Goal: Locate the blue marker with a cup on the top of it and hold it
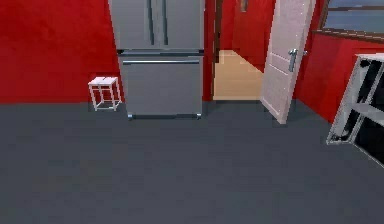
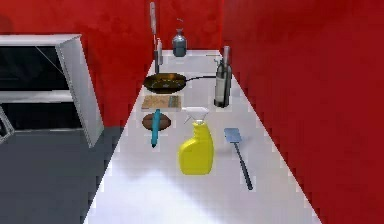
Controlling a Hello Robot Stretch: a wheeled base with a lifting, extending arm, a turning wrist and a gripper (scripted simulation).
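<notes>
A long white bench (image 2: 150,190) runs along a red wall (image 2: 300,90) in the arm side view, set with kitchen things. The blue marker (image 2: 155,129) lies flat on the bench's left half. Its far end is at a dark round disc (image 2: 163,120); whether the two touch cannot be told. Just right of the marker stands a yellow spray bottle (image 2: 196,150) with a white trigger head, and right of that lies a spatula (image 2: 240,158) with a pale blue blade and a dark handle that points toward the near end.

Farther along the bench are a tan board (image 2: 160,101), then a dark frying pan (image 2: 164,82) whose handle points right toward a tall dark bottle (image 2: 221,84). At the far end stand a grey-blue pump bottle and a slim pale bottle (image 2: 158,50). A white-framed unit (image 2: 70,85) with dark openings stands on the grey floor left of the bench. The state of the claw cannot be told from these pictures.

In the forward view, a grey refrigerator (image 1: 157,55) stands against the red wall, with a small white stool (image 1: 105,92) just to its left. To its right a white door (image 1: 287,60) stands ajar on a passage with a tan floor (image 1: 235,78). The dark grey floor (image 1: 180,170) spreads across the foreground, and a white frame (image 1: 362,100) shows at the right edge.
</notes>
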